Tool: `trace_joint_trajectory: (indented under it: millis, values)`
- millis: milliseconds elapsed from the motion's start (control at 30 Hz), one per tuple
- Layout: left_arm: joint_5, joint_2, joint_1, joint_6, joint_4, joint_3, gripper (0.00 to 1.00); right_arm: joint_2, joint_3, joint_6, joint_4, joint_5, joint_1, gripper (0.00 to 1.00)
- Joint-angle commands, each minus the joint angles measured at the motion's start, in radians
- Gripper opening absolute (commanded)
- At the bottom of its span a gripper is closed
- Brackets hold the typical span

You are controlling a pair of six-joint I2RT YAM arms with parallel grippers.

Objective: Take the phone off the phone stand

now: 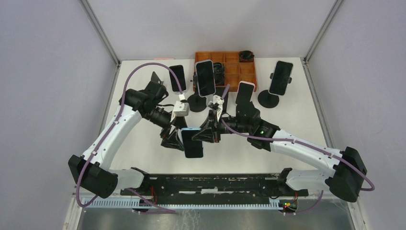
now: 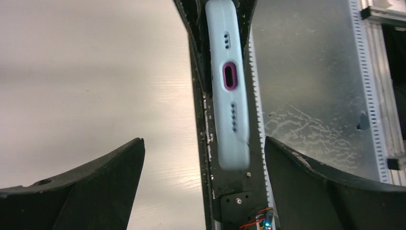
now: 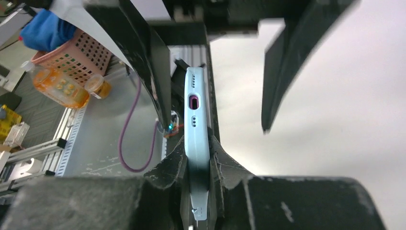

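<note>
While the right pincer (image 1: 207,135) was clamped on its two broad faces, the phone (image 1: 193,143) hung over the near middle of the desk (image 1: 297,120), between the two arms. It wore a pale blue case, its screen was dark, and in the wrist views its bottom edge faced the camera, showing a charging port ringed in magenta with a row of small holes on each side. The left pincer (image 1: 176,140) stood wide apart around the same phone, its black fingers (image 2: 110,167) well clear of the case on both sides. Behind the arms four more phones stood upright: a black one (image 1: 177,77) on the left, a white-edged one (image 1: 205,77), another (image 1: 245,93) partly hidden by the right arm, and one (image 1: 280,77) on the right. Two round black bases (image 1: 268,99) showed plainly; the other stands were covered by the arms. One orange compartment tray (image 1: 249,79) sat at the back edge, and two purple cables (image 1: 143,69) looped along the arms.
</note>
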Motion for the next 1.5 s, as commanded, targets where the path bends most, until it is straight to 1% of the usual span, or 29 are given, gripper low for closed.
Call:
trace_joint_trajectory:
  millis: [0,33,133,233,300,433,600,667,867,967,1100,1267,1333,1467]
  values:
    - [-0.157,-0.047,0.004,-0.265,0.216,0.040,1.00,-0.115,-0.085,0.069,-0.025,0.060,-0.050,0.00]
    - [-0.214,-0.059,0.006,-0.319,0.299,0.032,1.00,-0.138,-0.121,0.083,-0.026,0.063,-0.062,0.00]
    - [-0.361,-0.092,0.027,-0.453,0.441,-0.001,1.00,-0.171,-0.196,0.112,-0.041,0.081,-0.075,0.00]
    - [-0.393,-0.098,0.072,-0.535,0.503,-0.017,1.00,-0.143,-0.251,0.170,-0.029,0.106,-0.075,0.00]
    - [-0.391,-0.093,0.107,-0.578,0.531,-0.026,1.00,-0.086,-0.265,0.214,-0.006,0.109,-0.075,0.00]
    - [-0.342,-0.077,0.211,-0.604,0.547,-0.036,1.00,0.071,-0.262,0.333,0.160,0.068,-0.064,0.00]
    - [-0.328,-0.045,0.359,-0.608,0.542,-0.036,1.00,0.271,-0.176,0.442,0.286,0.036,-0.023,0.00]
    - [-0.320,-0.041,0.394,-0.605,0.535,-0.042,1.00,0.344,-0.154,0.501,0.361,0.028,-0.013,0.00]
    - [-0.320,-0.038,0.406,-0.601,0.538,-0.097,1.00,0.552,-0.086,0.666,0.535,0.030,-0.010,0.00]
    - [-0.333,-0.036,0.406,-0.594,0.539,-0.117,1.00,0.613,-0.066,0.722,0.609,0.044,-0.009,0.00]
    - [-0.340,-0.047,0.406,-0.583,0.543,-0.130,1.00,0.651,-0.054,0.698,0.613,0.098,-0.010,0.00]
    - [-0.336,-0.040,0.406,-0.581,0.583,-0.155,1.00,0.685,-0.027,0.508,0.466,0.192,-0.010,0.00]
    - [-0.339,-0.019,0.406,-0.581,0.595,-0.148,1.00,0.705,-0.026,0.482,0.466,0.204,-0.016,0.00]
    - [-0.340,0.044,0.474,-0.588,0.604,-0.119,1.00,0.729,-0.039,0.468,0.493,0.230,-0.035,0.00]
